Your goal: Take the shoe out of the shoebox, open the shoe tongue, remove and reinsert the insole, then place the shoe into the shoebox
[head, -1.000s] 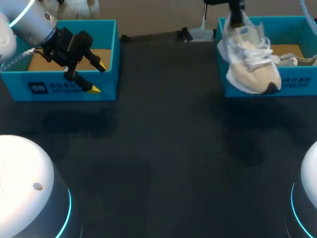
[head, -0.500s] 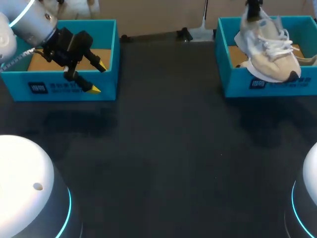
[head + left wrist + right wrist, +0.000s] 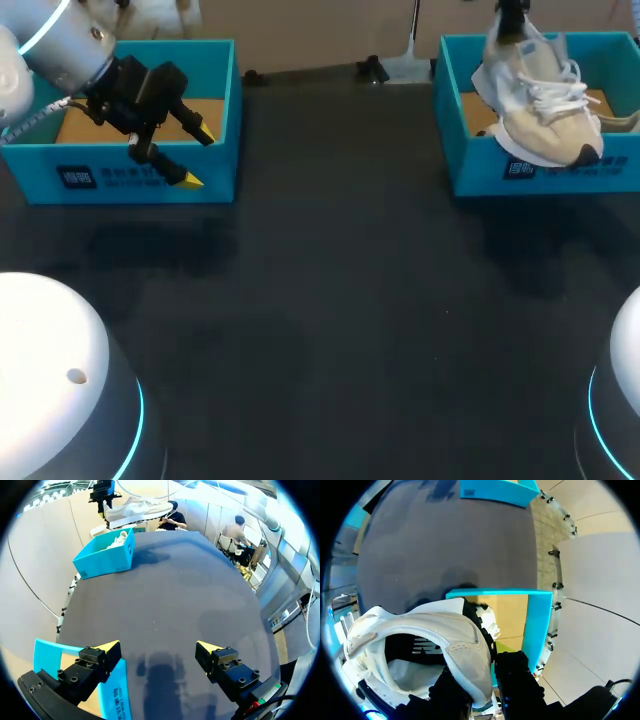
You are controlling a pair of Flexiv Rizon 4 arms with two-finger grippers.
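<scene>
A beige and white shoe [image 3: 540, 100] hangs toe-down over the front wall of the right blue shoebox [image 3: 480, 170]. My right gripper [image 3: 511, 18] holds it from above at the heel. In the right wrist view the gripper [image 3: 481, 676] is shut on the heel collar of the shoe [image 3: 420, 645], with the shoebox [image 3: 537, 625] just below. Another shoe [image 3: 617, 122] lies inside that box. My left gripper [image 3: 198, 158] is open and empty at the front right corner of the left blue box [image 3: 120, 178]. From the left wrist view its gripper [image 3: 157, 647] faces the far shoe [image 3: 140, 510].
The left box holds only a tan cardboard floor [image 3: 85, 125]. Two white round robot bases [image 3: 50, 380] stand at the near corners. A small black stand [image 3: 373, 68] sits at the table's back edge. Dark tabletop [image 3: 330, 280] stretches between the boxes.
The right gripper has carried the shoe to the right and back, from in front of the shoebox's left corner to above the box. The left arm has stayed still.
</scene>
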